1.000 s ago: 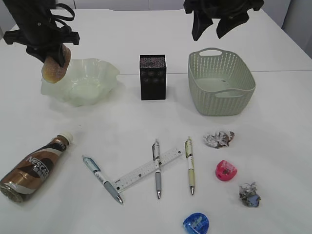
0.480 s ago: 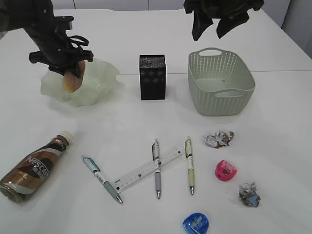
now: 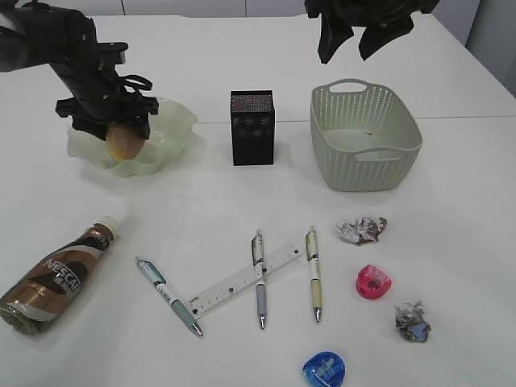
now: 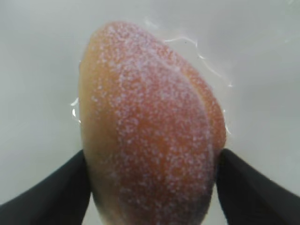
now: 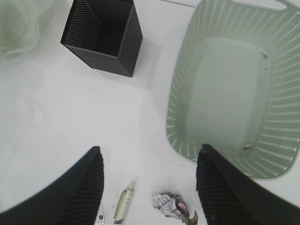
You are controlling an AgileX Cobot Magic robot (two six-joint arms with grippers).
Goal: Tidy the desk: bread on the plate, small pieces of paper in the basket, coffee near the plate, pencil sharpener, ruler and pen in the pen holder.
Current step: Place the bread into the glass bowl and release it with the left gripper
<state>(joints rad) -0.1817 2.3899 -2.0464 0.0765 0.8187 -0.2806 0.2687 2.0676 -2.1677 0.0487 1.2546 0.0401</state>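
The sugared bread (image 3: 125, 143) lies in the pale green wavy plate (image 3: 173, 129). My left gripper (image 3: 121, 129) stands over it, open, a finger at each side of the bread (image 4: 150, 122). My right gripper (image 3: 360, 44) hangs open and empty high above the basket (image 3: 367, 137). The coffee bottle (image 3: 56, 278) lies on its side at the front left. Three pens (image 3: 169, 296) (image 3: 260, 278) (image 3: 314, 272) and a ruler (image 3: 242, 282) lie at the front, the middle pen across the ruler. Two crumpled papers (image 3: 362, 230) (image 3: 412, 322) and pink (image 3: 374, 282) and blue (image 3: 324, 369) sharpeners lie at the right.
The black pen holder (image 3: 252, 127) stands upright between plate and basket. In the right wrist view it (image 5: 105, 35) sits at top left, the basket (image 5: 234, 84) at right, and a crumpled paper (image 5: 168, 206) and a pen tip (image 5: 124, 201) between my fingers.
My left gripper carried the bread from the plate's left rim down into the plate, and its jaws have spread. The right arm has not moved.
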